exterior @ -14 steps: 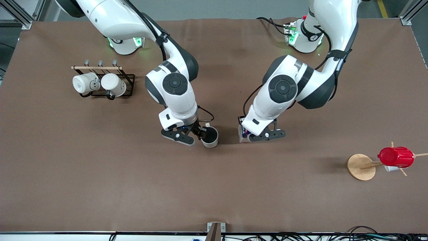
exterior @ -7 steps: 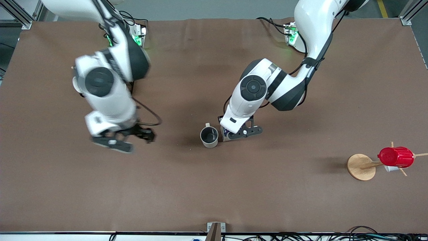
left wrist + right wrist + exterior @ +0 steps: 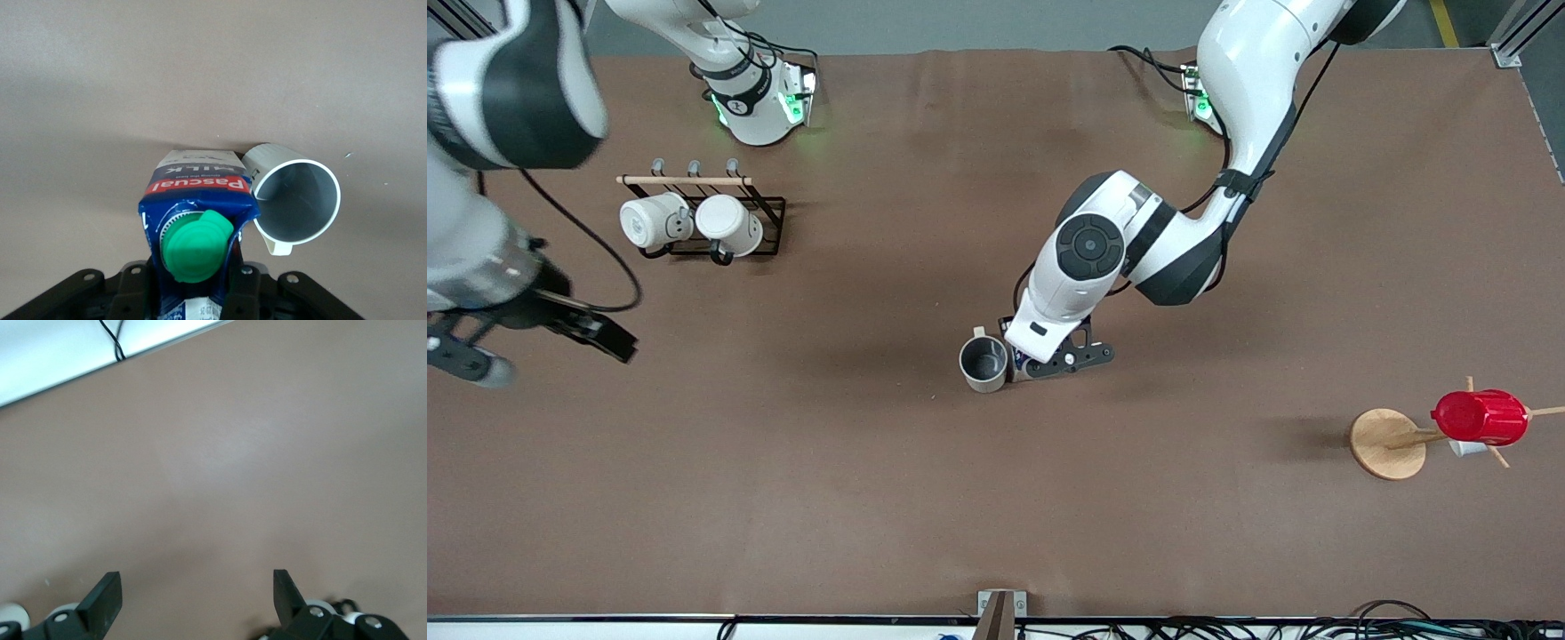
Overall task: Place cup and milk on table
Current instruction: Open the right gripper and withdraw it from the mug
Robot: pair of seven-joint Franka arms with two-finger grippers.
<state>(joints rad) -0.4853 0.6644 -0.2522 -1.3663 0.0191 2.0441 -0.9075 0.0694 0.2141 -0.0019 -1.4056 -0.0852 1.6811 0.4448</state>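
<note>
Clamping the milk (image 3: 193, 220) in our left gripper (image 3: 1049, 360), we set it touching the cup (image 3: 983, 364). Our right gripper (image 3: 193, 597) hangs spread apart over the table (image 3: 783, 462).

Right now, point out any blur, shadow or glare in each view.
Front view: the right arm's end effector is motion-smeared at the edge; the cup is sharp, with soft shadow on the table. Left wrist view: the milk and its shadow are crisp. Right wrist view: even light, no glare.
</note>
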